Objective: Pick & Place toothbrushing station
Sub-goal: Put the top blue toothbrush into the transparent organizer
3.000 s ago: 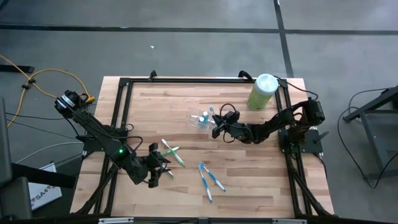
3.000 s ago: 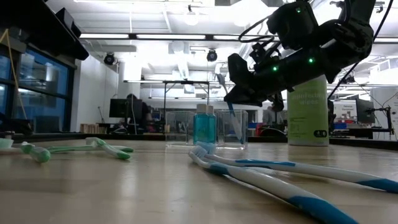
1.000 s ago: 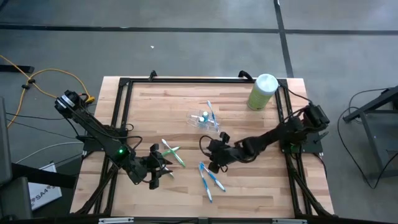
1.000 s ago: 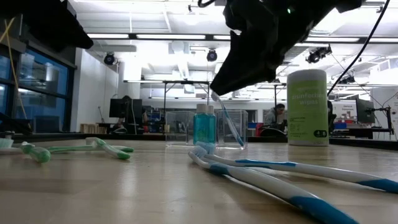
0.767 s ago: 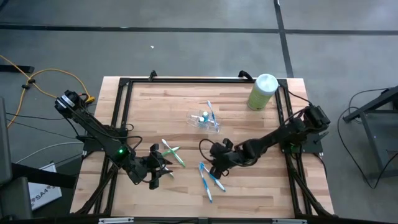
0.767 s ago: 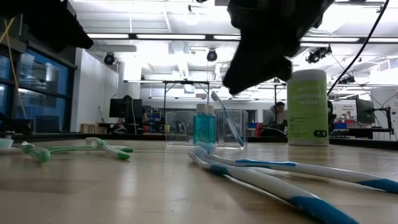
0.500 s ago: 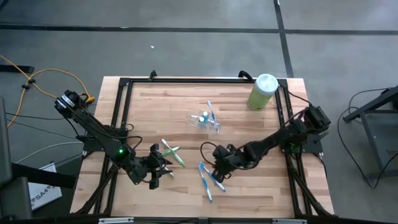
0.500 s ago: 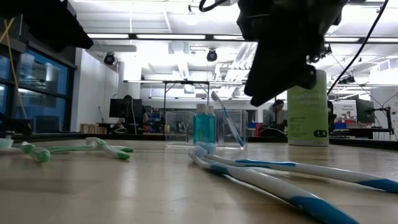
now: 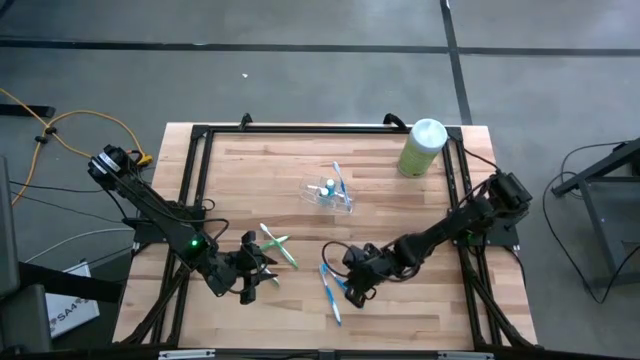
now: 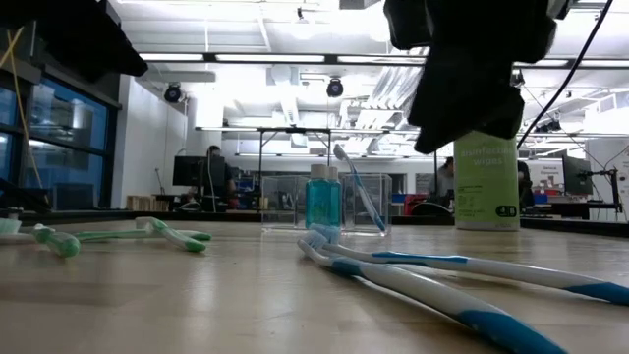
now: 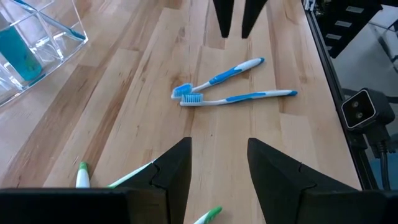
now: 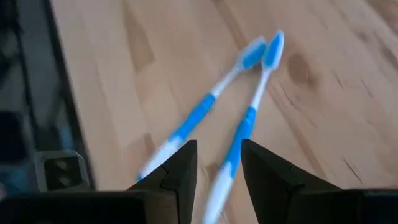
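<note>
Blue-white toothbrushes, 2, partly hidden beneath right gripper, fingers apparently parted, empty.

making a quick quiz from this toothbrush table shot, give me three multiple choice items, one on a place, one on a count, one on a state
1. Where does the right gripper hover?
A. over the pale green canister
B. over the two blue-white toothbrushes lying on the table
C. inside the clear cup

2. How many blue-white toothbrushes lie flat on the table?
A. none
B. two
C. four

3. How do the right gripper's jaws stand?
A. apart and empty
B. shut on a tube
C. shut on a green-white toothbrush

Answers: 1 B, the high view puts it above the pair near the table's front, far from the canister and the cup. 2 B, the left wrist view shows two, heads together. 3 A, the right wrist view shows a gap between them with only the table and brushes beyond.
</note>
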You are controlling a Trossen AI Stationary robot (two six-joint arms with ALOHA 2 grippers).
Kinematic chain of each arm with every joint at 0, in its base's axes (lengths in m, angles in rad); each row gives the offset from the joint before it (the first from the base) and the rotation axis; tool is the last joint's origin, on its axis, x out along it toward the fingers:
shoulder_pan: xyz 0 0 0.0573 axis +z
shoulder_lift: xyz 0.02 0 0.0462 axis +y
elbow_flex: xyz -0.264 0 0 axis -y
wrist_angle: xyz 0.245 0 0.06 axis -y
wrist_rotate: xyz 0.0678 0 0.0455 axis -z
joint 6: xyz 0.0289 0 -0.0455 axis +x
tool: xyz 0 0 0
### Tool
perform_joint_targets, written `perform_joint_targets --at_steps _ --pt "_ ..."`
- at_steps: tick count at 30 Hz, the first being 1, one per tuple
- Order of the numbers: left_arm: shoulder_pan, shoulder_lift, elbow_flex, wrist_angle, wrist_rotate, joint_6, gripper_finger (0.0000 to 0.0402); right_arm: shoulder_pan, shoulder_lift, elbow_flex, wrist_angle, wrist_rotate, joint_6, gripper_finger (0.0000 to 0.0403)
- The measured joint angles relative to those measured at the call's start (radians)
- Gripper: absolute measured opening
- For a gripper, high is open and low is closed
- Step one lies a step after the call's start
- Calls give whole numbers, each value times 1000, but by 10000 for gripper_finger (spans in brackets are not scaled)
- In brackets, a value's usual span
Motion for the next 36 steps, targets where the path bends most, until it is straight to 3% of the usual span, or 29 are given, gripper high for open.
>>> perform_joint_targets --at_steps 21,36 --pt "68 0 0 26 7 0 152 -1 107 0 -13 47 -111 116" --pt "67 0 0 33 8 0 152 9 188 2 102 31 -146 116"
